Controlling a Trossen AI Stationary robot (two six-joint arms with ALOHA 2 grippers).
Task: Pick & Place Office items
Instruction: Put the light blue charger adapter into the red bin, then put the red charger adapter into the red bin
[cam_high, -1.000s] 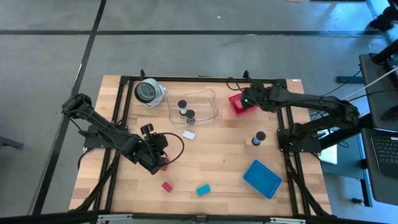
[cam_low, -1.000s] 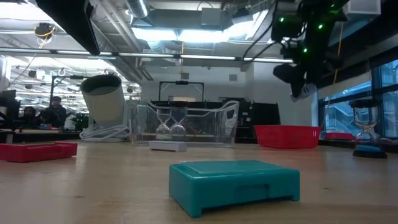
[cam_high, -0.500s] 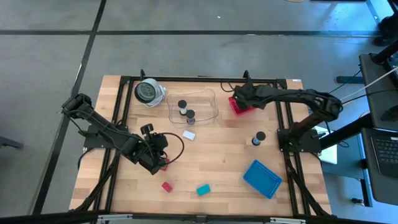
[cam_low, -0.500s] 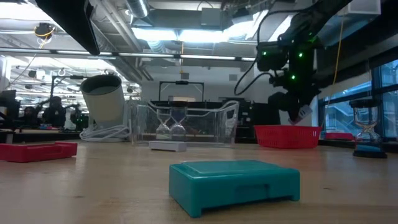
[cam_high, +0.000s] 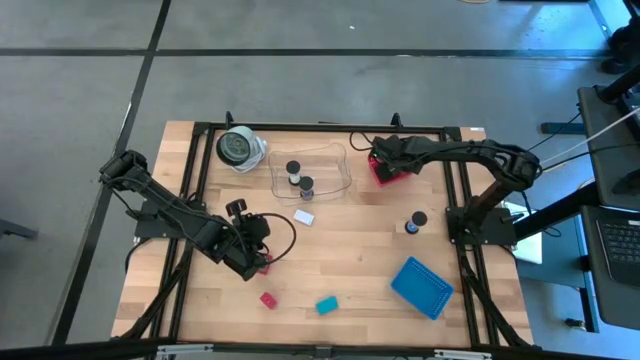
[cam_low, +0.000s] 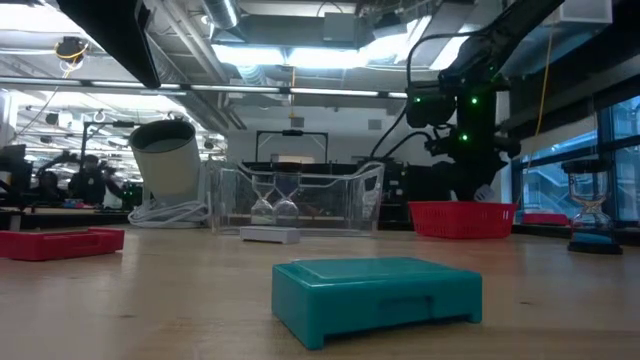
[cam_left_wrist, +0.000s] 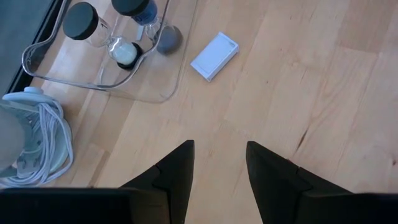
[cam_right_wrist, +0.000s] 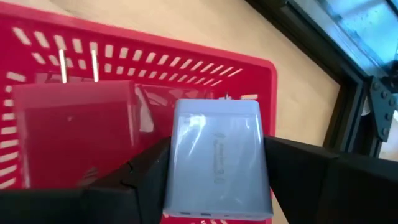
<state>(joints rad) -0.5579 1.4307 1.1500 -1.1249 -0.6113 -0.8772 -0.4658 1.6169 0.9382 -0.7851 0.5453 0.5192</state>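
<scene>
My right gripper (cam_high: 383, 158) slants down over the red mesh basket (cam_high: 392, 172) at the table's far right. It is shut on a pale-blue block (cam_right_wrist: 217, 158). A red block with two metal prongs (cam_right_wrist: 71, 124) lies in the basket. A white block (cam_high: 304, 216) lies flat mid-table. A red block (cam_high: 268, 299) and a teal block (cam_high: 327, 305) lie near the front edge. My left gripper (cam_high: 256, 256) hangs open over the table's left half, nothing between its fingers (cam_left_wrist: 177, 171). My right gripper pinches the pale-blue block by its two long sides (cam_right_wrist: 176, 155), one finger on each. The fingers (cam_right_wrist: 146, 168) slant down from the table's right side. The block is lifted, its broad face toward the wrist camera, over the inside of the red basket.
A clear tray (cam_high: 310, 172) holding two black-capped hourglass cylinders stands left of the basket. A round black-and-silver object with a white cord (cam_high: 238, 148) sits at the far left. Another hourglass (cam_high: 415, 222) and a blue box (cam_high: 421, 287) stand on the right half.
My right gripper has come down toward the red basket and shifted a little toward the table's left, rolling its wrist, with the pale-blue block still between its fingers. It slowed in the last half second.
</scene>
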